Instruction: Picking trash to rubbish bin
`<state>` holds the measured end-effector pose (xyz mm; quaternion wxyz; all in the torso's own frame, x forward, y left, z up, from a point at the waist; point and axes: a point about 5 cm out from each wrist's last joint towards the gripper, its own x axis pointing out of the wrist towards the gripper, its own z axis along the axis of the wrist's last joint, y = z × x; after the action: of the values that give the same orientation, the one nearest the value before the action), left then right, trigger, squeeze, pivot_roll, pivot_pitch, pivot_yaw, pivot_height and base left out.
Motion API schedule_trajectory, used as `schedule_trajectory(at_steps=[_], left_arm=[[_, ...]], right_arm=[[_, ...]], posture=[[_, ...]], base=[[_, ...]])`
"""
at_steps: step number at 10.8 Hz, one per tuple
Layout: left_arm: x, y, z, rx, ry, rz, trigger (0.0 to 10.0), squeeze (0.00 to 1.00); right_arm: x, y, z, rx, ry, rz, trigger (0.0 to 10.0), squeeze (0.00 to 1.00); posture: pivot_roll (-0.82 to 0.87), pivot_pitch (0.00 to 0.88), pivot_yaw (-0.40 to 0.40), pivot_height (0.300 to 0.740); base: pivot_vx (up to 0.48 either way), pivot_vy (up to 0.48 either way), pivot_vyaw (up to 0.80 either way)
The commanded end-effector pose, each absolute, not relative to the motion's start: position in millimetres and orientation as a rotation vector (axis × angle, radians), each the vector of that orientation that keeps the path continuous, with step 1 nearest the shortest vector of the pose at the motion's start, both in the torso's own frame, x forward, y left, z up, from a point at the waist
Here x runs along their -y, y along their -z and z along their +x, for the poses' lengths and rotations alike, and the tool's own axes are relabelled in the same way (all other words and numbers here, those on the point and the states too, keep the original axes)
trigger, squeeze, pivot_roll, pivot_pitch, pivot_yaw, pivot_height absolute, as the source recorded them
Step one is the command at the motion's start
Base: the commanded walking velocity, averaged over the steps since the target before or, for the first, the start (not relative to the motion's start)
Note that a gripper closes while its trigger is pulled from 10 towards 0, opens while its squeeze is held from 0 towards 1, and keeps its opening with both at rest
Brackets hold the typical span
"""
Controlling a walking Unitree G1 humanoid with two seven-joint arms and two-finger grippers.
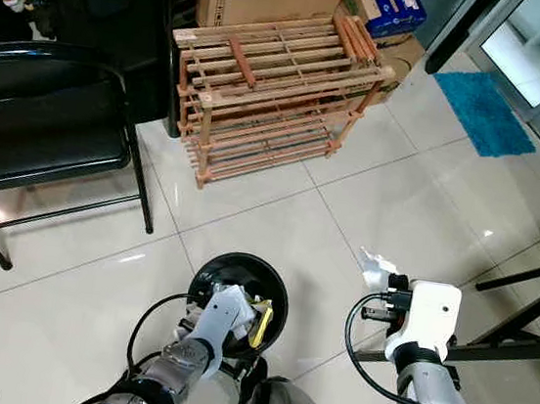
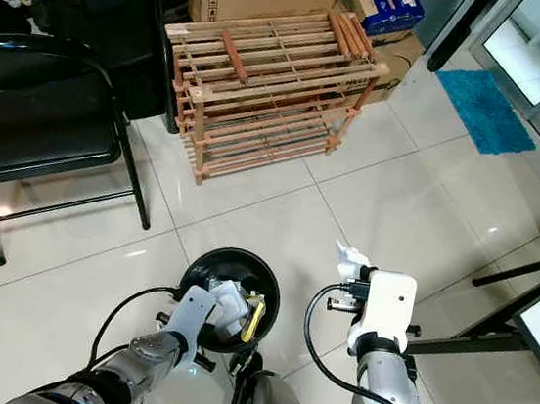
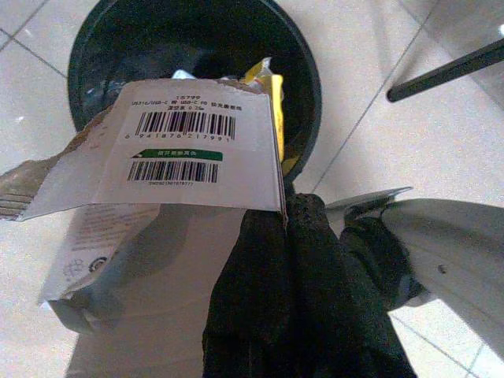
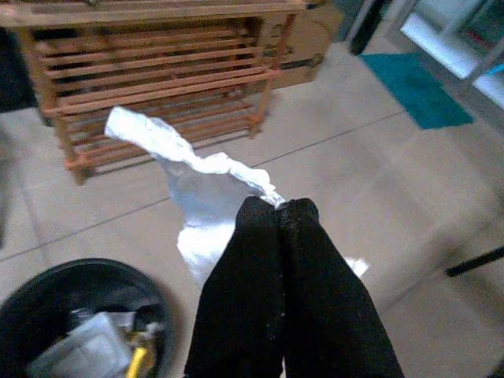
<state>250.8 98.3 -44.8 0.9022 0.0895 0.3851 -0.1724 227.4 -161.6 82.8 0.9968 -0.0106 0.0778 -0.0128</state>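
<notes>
The left hand (image 3: 276,213) is pinching a torn white barcode-labelled cardboard packet (image 3: 185,157) directly over the round black rubbish bin (image 1: 204,275) on the tiled floor (image 1: 278,213). The right hand (image 4: 279,209), fingers pressed together, is gripping a crumpled white wrapper (image 4: 197,169) just beside the bin.

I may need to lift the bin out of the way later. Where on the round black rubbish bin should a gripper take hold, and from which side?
Grip the rim of the round black rubbish bin on its far side, coming from above with one finger inside the wall. That arc looks bare, while the left gripper holding the white barcoded packet crowds the near edge. The thin upright wall probably suits a pinch.
</notes>
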Motion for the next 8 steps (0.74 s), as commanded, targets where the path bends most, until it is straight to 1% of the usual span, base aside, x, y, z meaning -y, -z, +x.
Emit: schedule_trajectory(at_steps=[1, 2, 4, 5, 6, 7, 8], left_arm=[[-97.9, 53.6, 239.0, -0.849, 0.358, 0.199, 0.0, 0.00], [-97.7, 53.5, 239.2, -0.848, 0.359, 0.199, 0.0, 0.00], [-96.9, 53.6, 238.9, -0.849, 0.362, 0.196, 0.0, 0.00], [-97.1, 54.4, 237.6, -0.850, 0.361, 0.202, 0.0, 0.96], [-97.9, 55.0, 236.8, -0.850, 0.362, 0.206, 2.6, 1.00], [-98.3, 54.5, 237.5, -0.841, 0.365, 0.215, 10.0, 1.00], [-99.2, 53.2, 239.4, -0.826, 0.361, 0.221, 10.0, 1.00]], right_arm=[[161.6, -74.2, 219.4, -0.231, -0.025, -0.007, 0.0, 0.00], [158.5, -69.4, 216.7, -0.258, -0.059, -0.011, 0.0, 0.00], [159.5, -65.6, 213.8, -0.273, -0.056, -0.016, 0.0, 0.00], [159.7, -66.4, 214.4, -0.277, -0.057, -0.014, 0.0, 0.00], [159.3, -67.7, 214.7, -0.279, -0.062, -0.013, 0.0, 0.00], [159.6, -68.4, 214.0, -0.276, -0.060, -0.015, 0.0, 0.00], [160.7, -68.9, 212.3, -0.273, -0.052, -0.016, 0.0, 0.00]], posture=[[0.00, 0.301, -0.184, 0.740], [0.00, 0.302, -0.185, 0.740], [0.00, 0.300, -0.188, 0.740], [0.00, 0.299, -0.187, 0.740], [0.00, 0.300, -0.185, 0.740], [0.00, 0.302, -0.184, 0.740], [-0.01, 0.302, -0.183, 0.740]], base=[[0.000, 0.000, 0.00], [0.000, 0.000, 0.00], [0.000, 0.000, 0.00], [0.000, 0.000, 0.00], [0.000, 0.000, 0.00], [0.000, 0.000, 0.00], [0.000, 0.000, 0.00]])
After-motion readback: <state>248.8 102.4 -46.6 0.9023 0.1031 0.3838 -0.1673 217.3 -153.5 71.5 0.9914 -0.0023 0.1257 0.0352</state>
